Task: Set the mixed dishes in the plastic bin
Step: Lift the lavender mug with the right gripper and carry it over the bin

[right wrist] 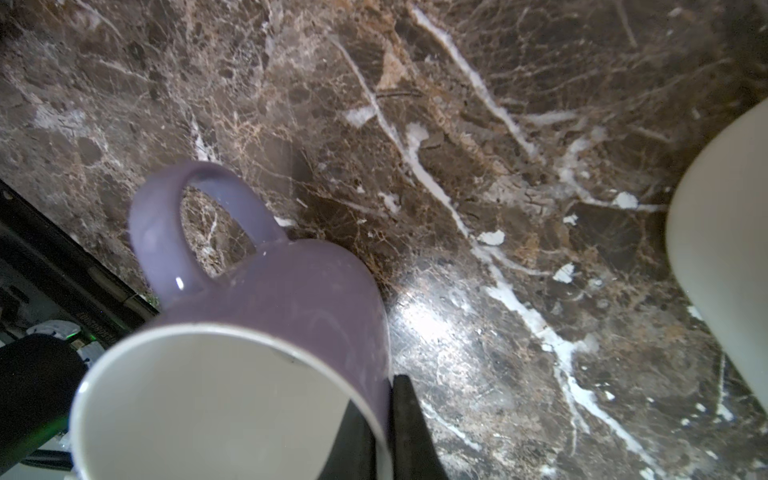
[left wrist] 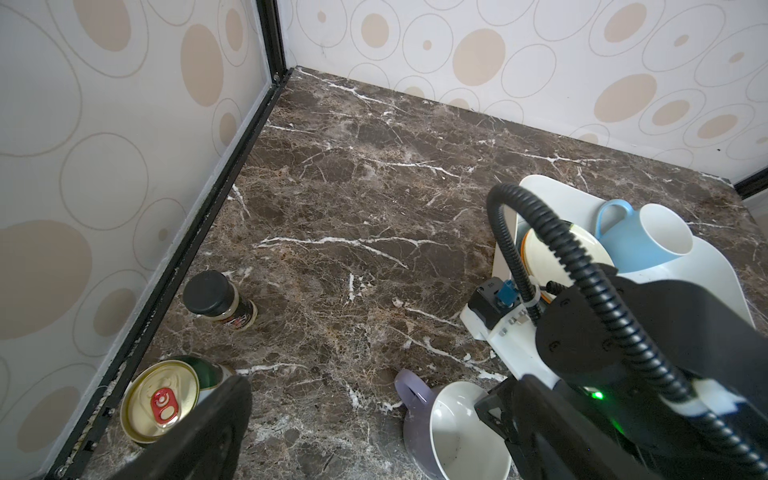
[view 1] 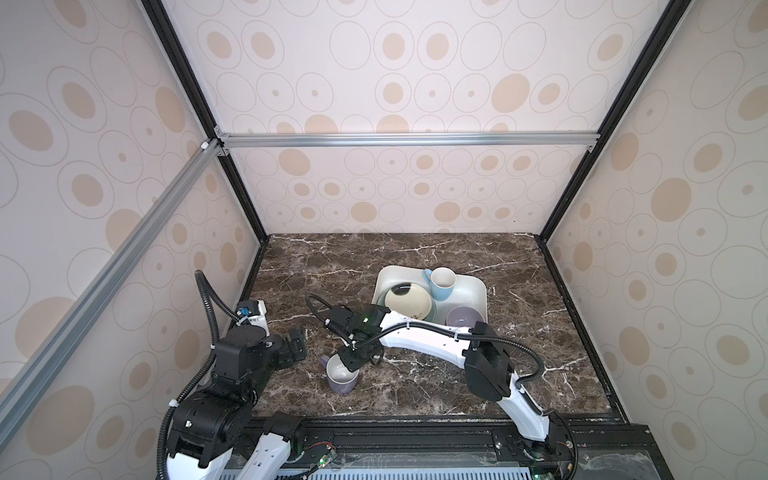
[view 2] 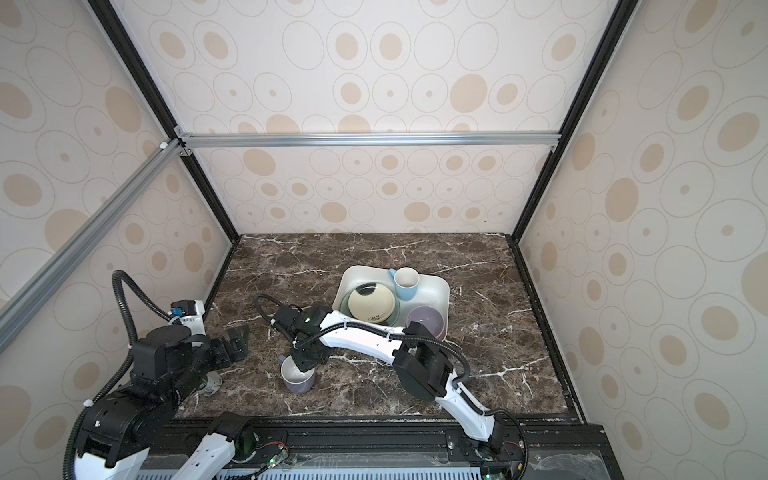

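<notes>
A lavender-grey mug (view 1: 341, 380) (view 2: 297, 381) (right wrist: 291, 291), white inside, sits on the marble at the front left, handle pointing left. My right gripper (view 1: 358, 360) (right wrist: 384, 399) is shut on its right wall, one finger inside the rim and one outside. The white plastic bin (view 1: 473, 286) (view 2: 438, 286) sits mid-table. It holds a black-and-cream plate (view 1: 405, 307) on a teal plate (view 1: 434, 312), a light-blue mug (view 1: 440, 286) and a bowl (view 1: 463, 318), lavender inside. My left gripper (view 1: 297, 345) hovers open left of the lavender-grey mug, holding nothing.
In the left wrist view a green drink can (left wrist: 160, 401) and a small dark jar (left wrist: 212, 299) stand by the left wall. The right arm (view 1: 424, 334) stretches across the bin's front edge. Patterned walls enclose three sides of the table.
</notes>
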You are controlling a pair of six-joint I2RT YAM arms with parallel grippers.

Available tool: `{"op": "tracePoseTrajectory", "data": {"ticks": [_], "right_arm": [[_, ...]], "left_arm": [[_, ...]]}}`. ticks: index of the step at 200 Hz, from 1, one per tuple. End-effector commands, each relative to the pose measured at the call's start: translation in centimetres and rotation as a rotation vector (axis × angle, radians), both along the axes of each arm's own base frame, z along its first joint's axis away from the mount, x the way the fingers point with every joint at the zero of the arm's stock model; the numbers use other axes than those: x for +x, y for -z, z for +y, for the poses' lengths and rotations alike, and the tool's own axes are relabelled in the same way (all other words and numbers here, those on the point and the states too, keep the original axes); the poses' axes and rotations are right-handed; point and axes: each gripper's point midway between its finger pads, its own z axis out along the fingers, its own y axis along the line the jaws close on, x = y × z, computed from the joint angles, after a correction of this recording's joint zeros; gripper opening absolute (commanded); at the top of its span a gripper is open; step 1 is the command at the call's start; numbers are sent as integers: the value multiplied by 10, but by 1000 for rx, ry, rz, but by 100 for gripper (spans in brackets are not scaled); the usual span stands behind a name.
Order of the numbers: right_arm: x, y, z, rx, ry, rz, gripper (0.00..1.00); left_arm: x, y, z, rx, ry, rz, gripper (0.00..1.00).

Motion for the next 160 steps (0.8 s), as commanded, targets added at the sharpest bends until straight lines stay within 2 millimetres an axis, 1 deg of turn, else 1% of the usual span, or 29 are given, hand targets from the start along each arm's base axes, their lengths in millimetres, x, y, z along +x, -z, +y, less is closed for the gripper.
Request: {"op": "tracePoseTrajectory", "data": {"ticks": [1,37,57,73,105,131,160], "right_arm": [[1,-18,2,6,-13,-25,10],[13,-43,-6,0,-12,-81,9],[26,-60,-17,-3,2,-117,9],[39,-74,-30,-8,23,-150,9],[70,-101,-69,-31,87,-218,9],[98,-116,-110,-49,164,-256,9],[128,-139,-156,-39,257,-302,10]], "left_arm": [[-2,-12,6,24,-15,-30,99],[2,-19,6,27,-22,-46,99],[5,-22,5,25,-21,-55,99],[10,-26,4,23,-18,-62,99],[28,-29,-7,8,18,-66,99],[48,-28,-20,-14,53,-62,99],[71,-29,-33,-36,86,-59,99]]}}
